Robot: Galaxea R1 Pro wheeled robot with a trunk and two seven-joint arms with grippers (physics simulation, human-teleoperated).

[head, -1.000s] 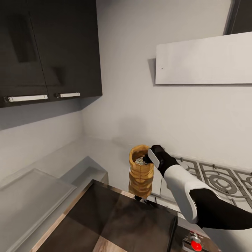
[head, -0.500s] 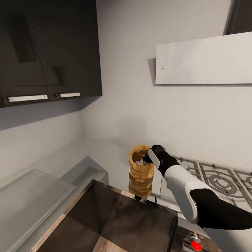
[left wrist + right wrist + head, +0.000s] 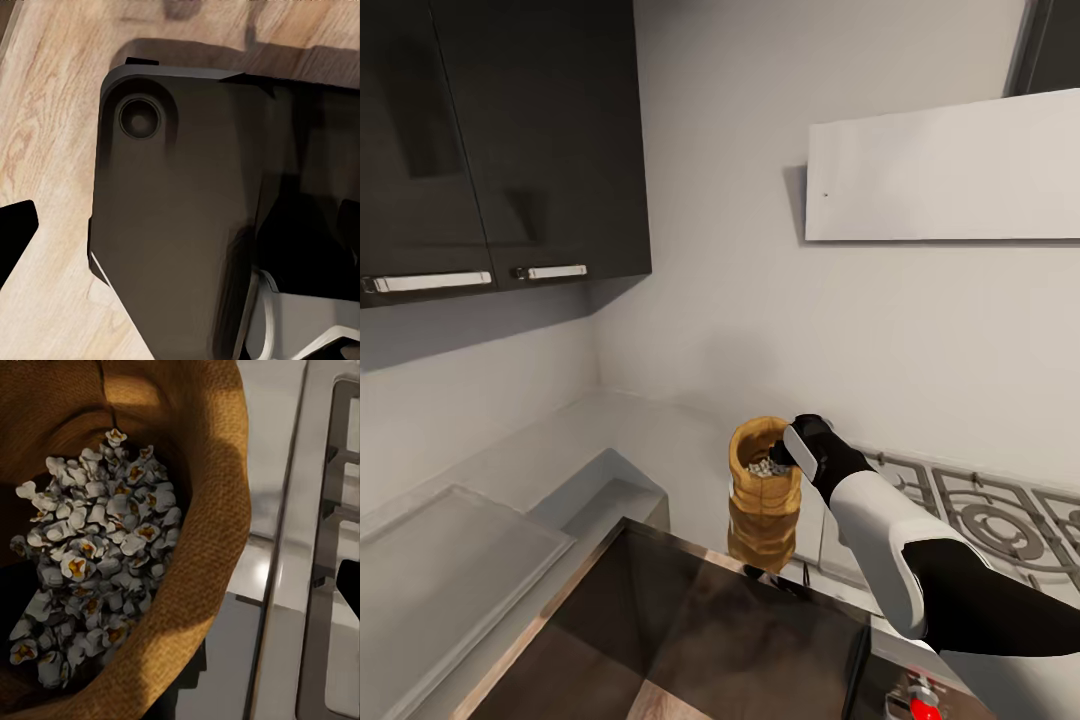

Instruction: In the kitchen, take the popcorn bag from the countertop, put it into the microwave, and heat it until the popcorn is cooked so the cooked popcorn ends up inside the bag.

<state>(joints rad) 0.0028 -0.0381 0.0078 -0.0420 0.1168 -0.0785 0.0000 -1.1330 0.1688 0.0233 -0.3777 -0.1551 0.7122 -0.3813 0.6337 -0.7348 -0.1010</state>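
Along the back wall runs the grey table (image 3: 660,440), with dark upper cabinets (image 3: 500,150) over its left stretch and a grated gas hob (image 3: 980,515) set into its right. In front of it, low and close, lies a dark glossy slab (image 3: 690,630) that I cannot identify for certain; it may be the top of the microwave. The right arm reaches forward over it and its right gripper (image 3: 792,452) is open around the rim of the popcorn bag (image 3: 762,490), the sack standing upright by itself on the table so nothing spills. The bag casts a mirror image on the shiny surface beneath, which meets the bag's base. Inside, the popcorn (image 3: 97,555) is puffed white with yellow hearts, so the heating looks done. Whether the left gripper is open or closed I cannot tell; its camera faces a dark robot part over a wooden floor (image 3: 45,150).
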